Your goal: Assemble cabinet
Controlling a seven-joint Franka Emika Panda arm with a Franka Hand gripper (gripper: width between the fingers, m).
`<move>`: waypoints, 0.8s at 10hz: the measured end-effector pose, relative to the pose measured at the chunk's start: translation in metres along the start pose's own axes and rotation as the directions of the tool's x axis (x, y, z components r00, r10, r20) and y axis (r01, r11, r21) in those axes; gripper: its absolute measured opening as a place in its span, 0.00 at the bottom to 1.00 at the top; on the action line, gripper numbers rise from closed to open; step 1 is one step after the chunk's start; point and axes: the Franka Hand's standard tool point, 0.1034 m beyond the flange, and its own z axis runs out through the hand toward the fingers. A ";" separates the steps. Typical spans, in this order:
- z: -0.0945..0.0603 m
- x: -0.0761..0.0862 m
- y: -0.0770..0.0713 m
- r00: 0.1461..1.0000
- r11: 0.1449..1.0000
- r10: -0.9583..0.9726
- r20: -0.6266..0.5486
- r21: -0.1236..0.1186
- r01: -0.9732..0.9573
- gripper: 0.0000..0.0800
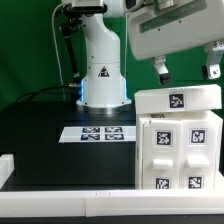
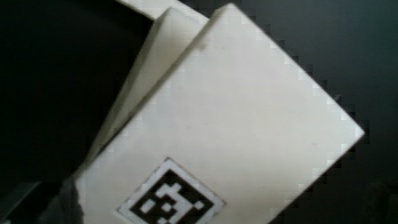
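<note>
The marker board (image 1: 98, 132) lies flat on the black desk (image 1: 40, 125) and serves as the fixed reference here. The cabinet (image 1: 180, 145) stands on the desk just beside the marker board, toward the exterior view's right and somewhat nearer the camera. It is a white blocky box with a flat slab on top that carries a tag (image 1: 177, 99) on its front and another on its top. Its front face carries several more, set on small raised panels.

The arm's white hand (image 1: 170, 35) hangs above and beyond the marker board's right end, over the cabinet. The jaws are spread wide apart with nothing between them. Their black tips sit a little above the cabinet's top slab and appear clear of it (the gap is small in the exterior view).

The white pedestal (image 1: 102, 75), marked with a triangle sticker, stands directly behind the marker board. A white rail (image 1: 60, 178) runs along the desk's edge on the marker board's near side.

The wrist view shows tilted white cabinet panels (image 2: 231, 110) against the dark desk, one bearing a tag (image 2: 173, 195).
</note>
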 end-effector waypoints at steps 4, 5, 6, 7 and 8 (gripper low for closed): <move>0.000 0.000 0.000 0.957 0.957 -0.290 0.009 -0.005 0.290 1.00; 0.000 0.000 0.000 0.940 0.940 -0.340 0.009 -0.005 0.340 1.00; -0.001 0.001 0.001 0.886 0.886 -0.463 0.006 -0.012 0.463 1.00; -0.002 0.001 0.000 0.814 0.813 -0.581 0.002 -0.025 0.581 1.00; -0.004 0.000 -0.001 0.760 0.760 -0.650 0.001 -0.029 0.649 1.00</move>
